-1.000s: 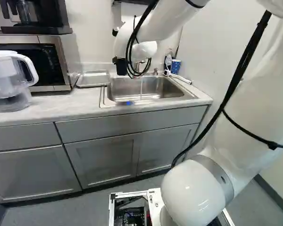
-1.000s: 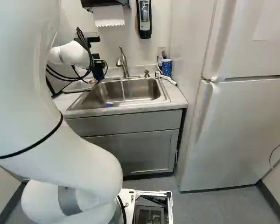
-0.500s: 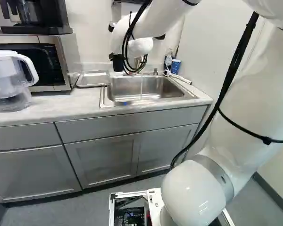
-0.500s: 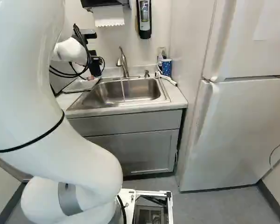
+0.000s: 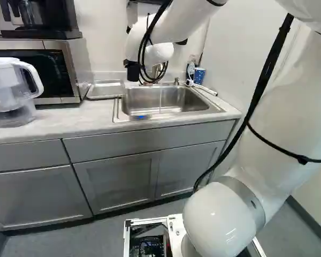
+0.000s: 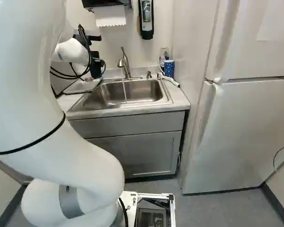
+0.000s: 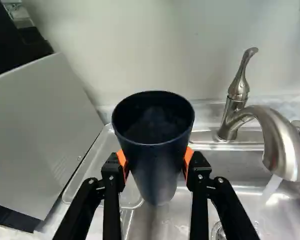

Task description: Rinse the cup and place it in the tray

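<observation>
Claw (image 7: 155,161) pinches cup (image 7: 154,150) from both sides, mouth up and clear, presumably to catch water (image 7: 272,186). Tap (image 7: 281,142) runs at claw's 2 o'clock; tray (image 7: 96,162) at 11, handy for drop-off after.

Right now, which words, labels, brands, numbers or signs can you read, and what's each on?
None can be read.
The dark cup in the claw shows no lettering on its visible side.
Any print on the wall dispenser is too small to make out.
</observation>
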Tool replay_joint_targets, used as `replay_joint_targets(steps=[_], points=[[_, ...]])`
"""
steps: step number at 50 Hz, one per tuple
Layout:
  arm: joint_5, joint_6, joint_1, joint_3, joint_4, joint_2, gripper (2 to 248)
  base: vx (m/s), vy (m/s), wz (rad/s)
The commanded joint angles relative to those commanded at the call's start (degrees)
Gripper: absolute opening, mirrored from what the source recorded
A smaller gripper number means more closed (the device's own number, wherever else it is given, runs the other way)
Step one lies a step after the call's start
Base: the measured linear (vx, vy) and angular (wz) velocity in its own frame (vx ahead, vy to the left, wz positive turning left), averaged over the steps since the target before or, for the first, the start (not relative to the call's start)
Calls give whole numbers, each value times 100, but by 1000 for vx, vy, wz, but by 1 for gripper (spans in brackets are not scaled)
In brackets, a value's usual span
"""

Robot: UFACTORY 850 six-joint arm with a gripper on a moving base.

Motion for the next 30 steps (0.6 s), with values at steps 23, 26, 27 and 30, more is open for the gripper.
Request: replay_joint_targets(steps=[23,26,27,30], points=[[0,1382,0,0,0,0,123,0,0,0],[0,1563,0,0,0,0,123,0,0,0],[0,1623,0,0,0,0,123,0,0,0],[0,1803,0,0,0,0,123,0,0,0]])
